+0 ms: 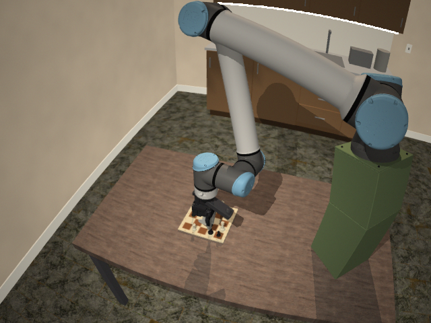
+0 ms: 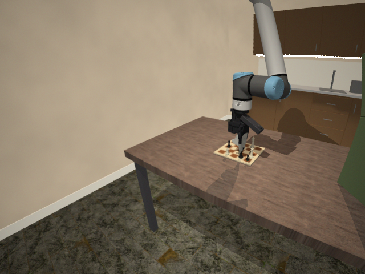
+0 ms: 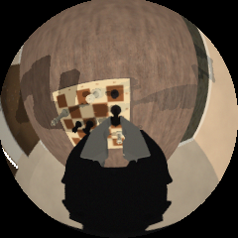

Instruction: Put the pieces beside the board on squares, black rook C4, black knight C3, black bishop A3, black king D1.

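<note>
I am working in a home kitchen. Brown base cabinets (image 1: 278, 100) with drawers are running along the wall beyond the tabletop's (image 1: 146, 222) far edge, a counter with a sink (image 2: 332, 89) and faucet (image 1: 328, 40) is sitting above them, and dark upper cabinets (image 2: 324, 29) are hanging overhead. Beige walls, white baseboard (image 1: 104, 163) and stone-patterned floor (image 2: 88, 236) are surrounding me.
</note>
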### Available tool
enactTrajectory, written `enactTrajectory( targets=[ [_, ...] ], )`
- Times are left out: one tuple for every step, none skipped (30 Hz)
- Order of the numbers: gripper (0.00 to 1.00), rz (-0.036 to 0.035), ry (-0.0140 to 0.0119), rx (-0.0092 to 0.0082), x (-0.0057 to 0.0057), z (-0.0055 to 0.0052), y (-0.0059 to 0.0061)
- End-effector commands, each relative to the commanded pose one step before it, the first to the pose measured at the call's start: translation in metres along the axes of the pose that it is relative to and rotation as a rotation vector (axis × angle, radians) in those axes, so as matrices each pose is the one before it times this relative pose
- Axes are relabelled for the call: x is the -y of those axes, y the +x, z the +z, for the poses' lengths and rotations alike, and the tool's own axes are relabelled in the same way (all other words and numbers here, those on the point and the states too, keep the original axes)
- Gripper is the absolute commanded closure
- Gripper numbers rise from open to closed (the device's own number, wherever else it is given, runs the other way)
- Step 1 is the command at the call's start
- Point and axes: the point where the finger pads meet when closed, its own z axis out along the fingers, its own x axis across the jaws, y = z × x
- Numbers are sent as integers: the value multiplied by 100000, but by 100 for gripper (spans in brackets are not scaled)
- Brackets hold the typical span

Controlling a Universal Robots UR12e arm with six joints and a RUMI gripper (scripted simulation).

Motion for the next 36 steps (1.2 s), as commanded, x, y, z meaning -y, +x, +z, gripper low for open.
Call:
enactTrajectory(
  targets=[
    [100,-4,-85,-1,-43,10,5],
    [100,0,0,0,0,0,0],
    [100,0,0,0,0,27,0],
    [100,0,0,0,0,29,0],
    [100,0,0,0,0,31,0],
    [100,0,0,0,0,32,0],
    [100,0,0,0,0,32,0],
    [100,0,0,0,0,31,0],
    [100,0,0,0,0,29,0],
    [100,0,0,0,0,27,0],
    [100,0,0,0,0,24,0],
    [100,0,0,0,0,20,0],
    [100,0,0,0,0,16,0],
    [100,0,0,0,0,12,0],
    [100,0,0,0,0,8,0],
    [100,0,0,0,0,4,0],
    [100,0,0,0,0,2,0],
    [100,0,0,0,0,0,0],
    [100,0,0,0,0,0,0],
    [100,0,0,0,0,0,0],
    [100,0,0,0,0,0,0],
    [100,0,0,0,0,0,0],
    [100,0,0,0,0,0,0],
    [100,0,0,0,0,0,0],
    [100,0,0,0,0,0,0],
    [100,0,0,0,0,0,0],
    [100,0,0,0,0,0,0],
    [100,0,0,0,0,0,0],
    [100,0,0,0,0,0,0],
    [100,0,0,0,0,0,0],
    [100,0,0,0,0,0,0],
    [100,0,0,0,0,0,0],
    [100,0,0,0,0,0,0],
    [100,0,0,0,0,0,0],
    [100,0,0,0,0,0,0],
    [100,0,0,0,0,0,0]
  ],
)
